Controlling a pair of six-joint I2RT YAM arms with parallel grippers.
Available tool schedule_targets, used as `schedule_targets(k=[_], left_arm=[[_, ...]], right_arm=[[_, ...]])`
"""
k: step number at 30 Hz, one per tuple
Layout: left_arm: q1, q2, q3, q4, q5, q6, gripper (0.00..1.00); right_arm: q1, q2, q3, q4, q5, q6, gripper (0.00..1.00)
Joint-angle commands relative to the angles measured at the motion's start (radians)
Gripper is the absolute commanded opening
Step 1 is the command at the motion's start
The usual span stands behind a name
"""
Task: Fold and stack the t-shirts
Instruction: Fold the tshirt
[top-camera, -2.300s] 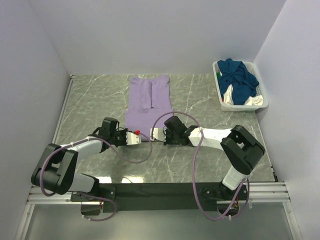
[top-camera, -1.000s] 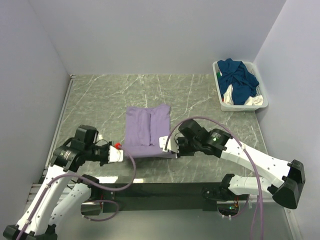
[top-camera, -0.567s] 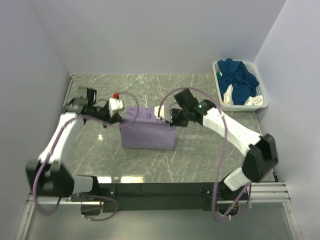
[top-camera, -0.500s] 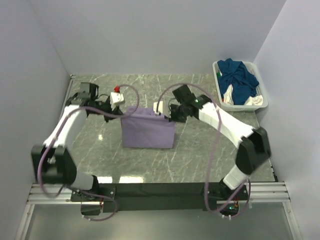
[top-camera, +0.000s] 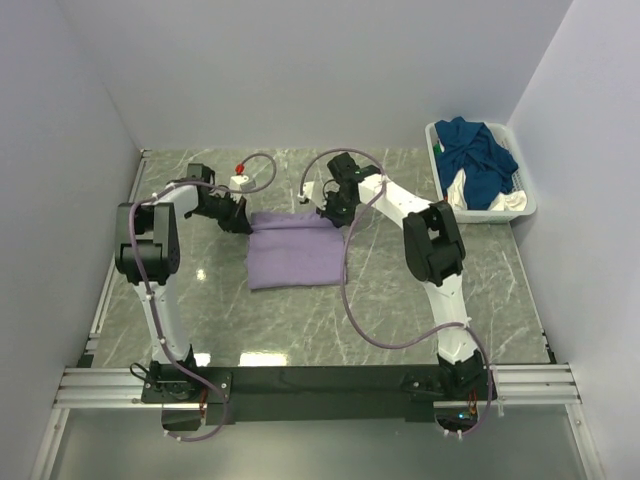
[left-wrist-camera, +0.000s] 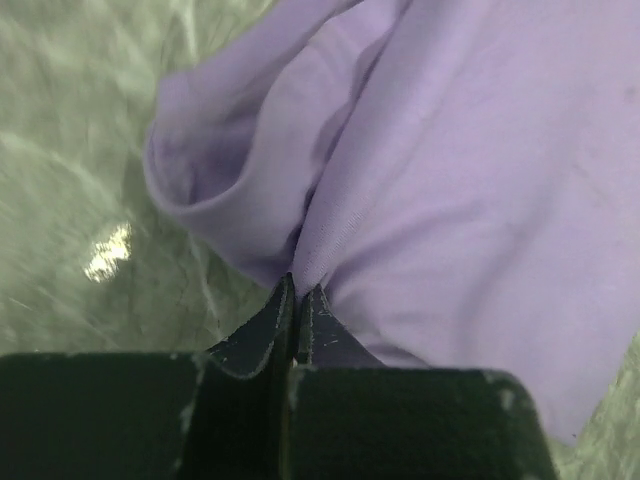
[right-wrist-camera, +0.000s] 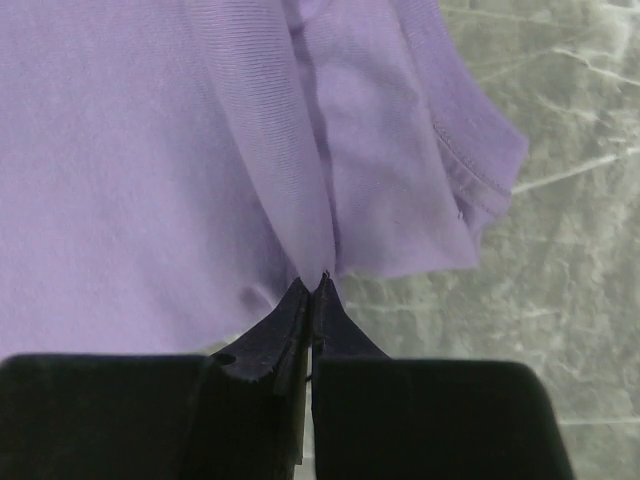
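At the left tool (left-wrist-camera: 298, 290): clenched on a pinch of the lilac t-shirt (top-camera: 295, 252), at its far left corner. At the right tool (right-wrist-camera: 312, 285): likewise clenched on the cloth, at the far right corner, just beside a hemmed sleeve (right-wrist-camera: 470, 170). Outward from both: folded flat near the middle of the desk (top-camera: 400, 300), long axis running left to right, gripped edge toward the far wall, opposite edge toward the arm bases. Well apart, in the far right corner: white basket (top-camera: 436, 165) holding teal t-shirts (top-camera: 478, 160) and white cloth (top-camera: 512, 203).
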Motion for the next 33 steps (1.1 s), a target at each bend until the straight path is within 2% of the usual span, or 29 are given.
schedule_targets(k=[1,6,13,16,17,18,19,21,23,24,25,29,33], left_arm=[[0.022,0.013,0.036,-0.013,-0.054,-0.063,0.01],[0.021,-0.025,-0.027,-0.088,-0.043,-0.064,0.01],[0.007,-0.270,-0.352,-0.131,-0.010,-0.006,0.01],[0.007,-0.384,-0.433,-0.160,-0.002,0.014,0.06],[0.007,-0.401,-0.447,-0.160,-0.010,0.019,0.11],[0.007,-0.422,-0.456,-0.160,-0.020,0.017,0.18],[0.009,-0.460,-0.466,-0.162,-0.014,0.032,0.21],[0.018,-0.504,-0.464,-0.156,-0.002,0.042,0.30],[0.018,-0.568,-0.458,-0.137,0.022,0.081,0.36],[0.013,-0.588,-0.460,-0.120,0.033,0.095,0.43],[0.009,-0.623,-0.464,-0.099,0.042,0.101,0.46],[-0.068,-0.656,-0.470,-0.051,0.029,0.198,0.50],[-0.200,-0.634,-0.475,0.011,-0.036,0.247,0.50]], right_arm=[[0.004,0.019,0.092,-0.085,-0.020,0.065,0.00],[0.020,-0.019,0.025,-0.148,-0.066,0.130,0.00],[0.088,-0.267,-0.382,-0.090,-0.127,0.199,0.00],[0.094,-0.349,-0.450,-0.109,-0.157,0.220,0.10],[0.093,-0.361,-0.448,-0.123,-0.167,0.237,0.14],[0.093,-0.379,-0.440,-0.139,-0.173,0.243,0.24],[0.080,-0.387,-0.408,-0.171,-0.178,0.251,0.27],[0.057,-0.398,-0.366,-0.188,-0.210,0.280,0.31],[0.022,-0.384,-0.285,-0.197,-0.239,0.317,0.32],[0.011,-0.351,-0.251,-0.203,-0.279,0.331,0.33],[0.005,-0.324,-0.178,-0.226,-0.304,0.343,0.33],[-0.004,-0.171,-0.014,-0.263,-0.437,0.439,0.31],[0.008,-0.047,0.077,-0.176,-0.575,0.576,0.31]])
